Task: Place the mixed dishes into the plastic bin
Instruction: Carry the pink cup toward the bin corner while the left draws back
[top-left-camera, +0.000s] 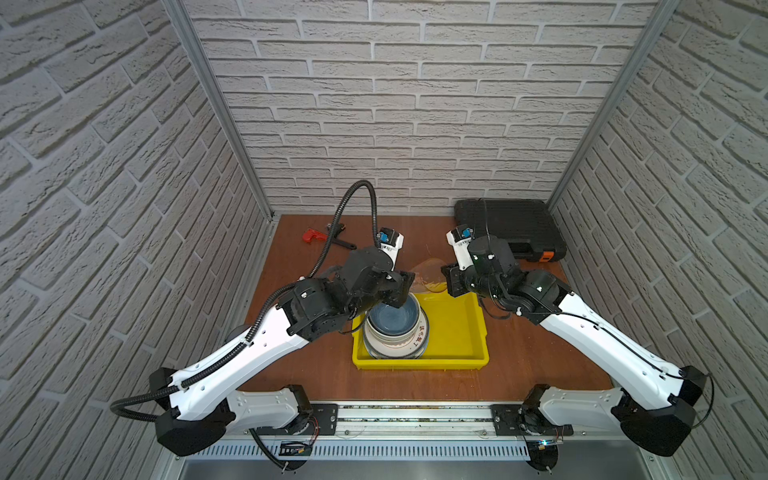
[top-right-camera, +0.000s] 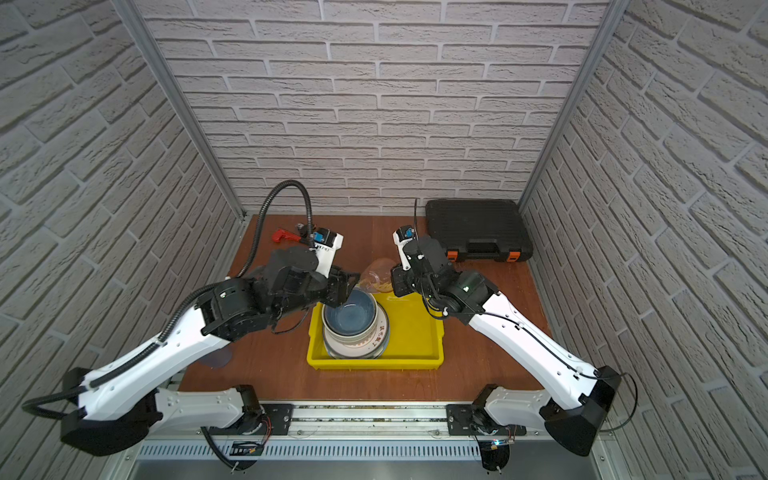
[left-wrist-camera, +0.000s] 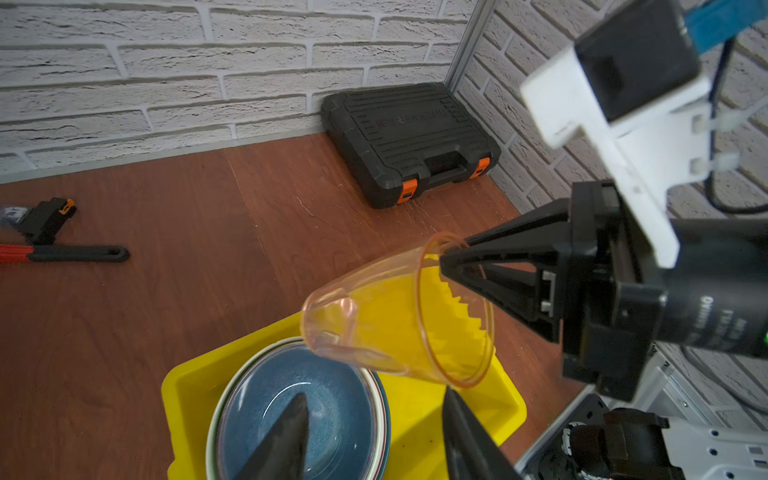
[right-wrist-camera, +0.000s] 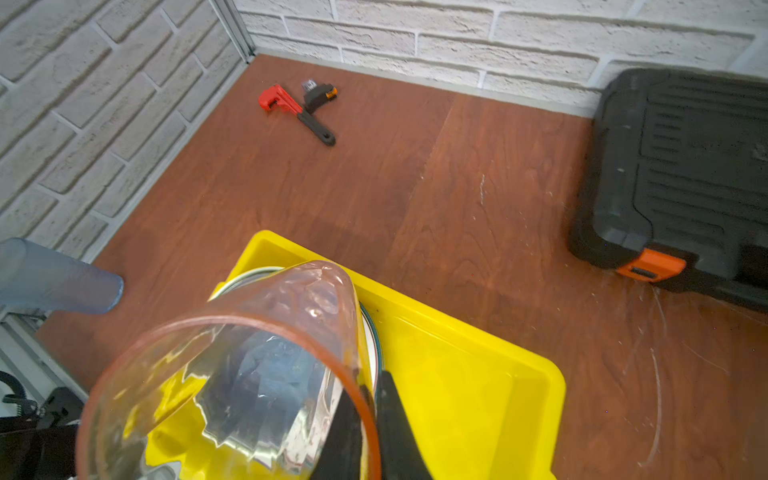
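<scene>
We see the yellow plastic bin (top-left-camera: 453, 328) with a stack in its left half: a dark-blue bowl (top-left-camera: 394, 318) nested on top of white printed plates (top-left-camera: 420, 338). An orange-tinted tumbler (left-wrist-camera: 395, 320), see-through, hangs tilted over the bin's far rim. A blue-tinted tumbler (right-wrist-camera: 58, 276) stands outside the bin, near the table's left edge.

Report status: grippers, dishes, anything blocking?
Left gripper open above dark-blue bowl, stacked in yellow bin. Right gripper shut on orange tumbler rim, tilted at bin's far edge. Blue tumbler standing on table, outside bin. No blocker seen.
</scene>
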